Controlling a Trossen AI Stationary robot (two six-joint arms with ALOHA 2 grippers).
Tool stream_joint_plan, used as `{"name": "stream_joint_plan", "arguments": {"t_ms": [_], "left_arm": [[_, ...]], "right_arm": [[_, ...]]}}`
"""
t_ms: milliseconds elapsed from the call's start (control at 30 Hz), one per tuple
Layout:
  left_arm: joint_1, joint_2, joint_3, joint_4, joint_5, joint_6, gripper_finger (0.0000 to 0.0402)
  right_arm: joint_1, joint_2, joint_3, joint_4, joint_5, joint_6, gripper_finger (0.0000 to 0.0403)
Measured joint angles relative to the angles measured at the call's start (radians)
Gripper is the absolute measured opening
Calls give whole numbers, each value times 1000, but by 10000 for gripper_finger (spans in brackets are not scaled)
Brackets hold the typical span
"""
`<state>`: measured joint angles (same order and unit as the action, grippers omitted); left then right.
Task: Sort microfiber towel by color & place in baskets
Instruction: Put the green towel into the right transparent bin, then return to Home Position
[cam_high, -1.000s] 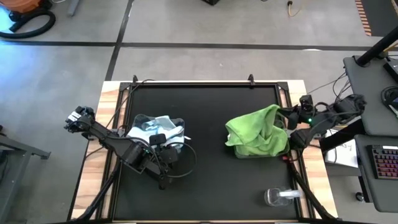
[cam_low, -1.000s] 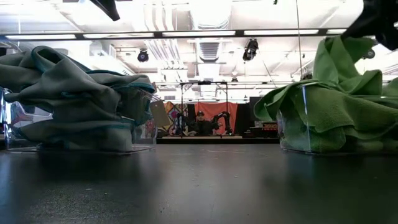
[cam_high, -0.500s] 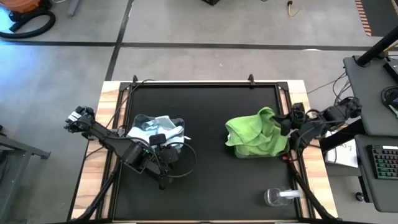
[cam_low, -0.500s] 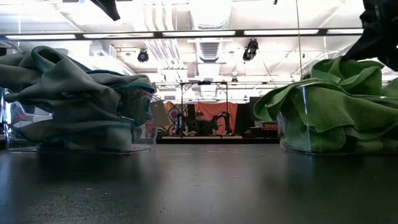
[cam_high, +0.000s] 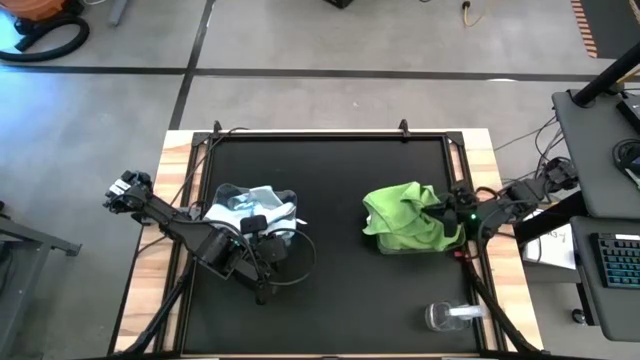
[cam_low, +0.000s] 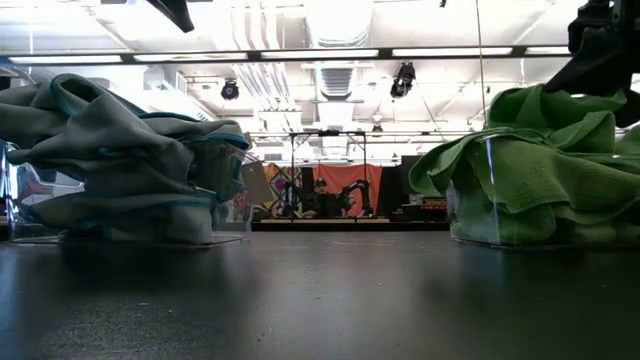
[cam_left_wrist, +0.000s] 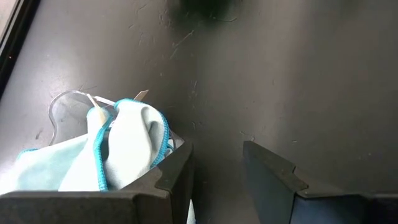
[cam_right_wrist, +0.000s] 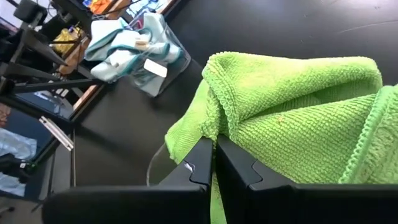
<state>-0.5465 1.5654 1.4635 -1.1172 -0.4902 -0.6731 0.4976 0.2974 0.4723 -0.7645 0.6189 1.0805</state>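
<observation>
On the black-topped bench (cam_high: 330, 180) stand 2 small clear plastic rectangular baskets, well apart. The one on the robot's left (cam_high: 285, 225) is heaped with pale blue microfiber towels edged in teal (cam_high: 255, 205); the one on the right (cam_low: 470, 200) is overflowing with lime green microfiber towels (cam_high: 405, 215), which drape over its rim on several sides.

The right hand (cam_high: 447, 210) is low over the right side of the green heap, at the basket's edge. In the right wrist view its 2 dark fingers (cam_right_wrist: 202, 165) are pressed together with almost no gap, their tips touching a fold of the green cloth (cam_right_wrist: 292, 118); whether any cloth is pinched between them I cannot tell. From bench level, the dark arm shows just above the top of the green pile (cam_low: 540, 160).

The left hand (cam_high: 262, 252) is held well above the bench just beside the blue-towel basket, on its near side. Its fingers (cam_left_wrist: 171, 174) are spread apart with bare bench showing between them, holding nothing; the blue towels (cam_left_wrist: 118, 146) and the clear basket rim (cam_left_wrist: 59, 106) lie just past one finger.

A smaller clear round container with a white part (cam_high: 450, 316) stands alone near the front right corner of the bench, apart from both baskets.
</observation>
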Motion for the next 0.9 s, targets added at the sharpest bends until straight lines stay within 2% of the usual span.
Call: {"name": "stream_joint_plan", "arguments": {"t_ms": [267,667,900], "left_arm": [[0,0,0,0,0,0,123],[0,0,0,3,0,2,123],[0,0,0,4,1,2,123]], "right_arm": [[0,0,-1,2,-26,31,15],[0,16,6,56,-47,48,106],[0,30,96,61,-73,27,130]]}}
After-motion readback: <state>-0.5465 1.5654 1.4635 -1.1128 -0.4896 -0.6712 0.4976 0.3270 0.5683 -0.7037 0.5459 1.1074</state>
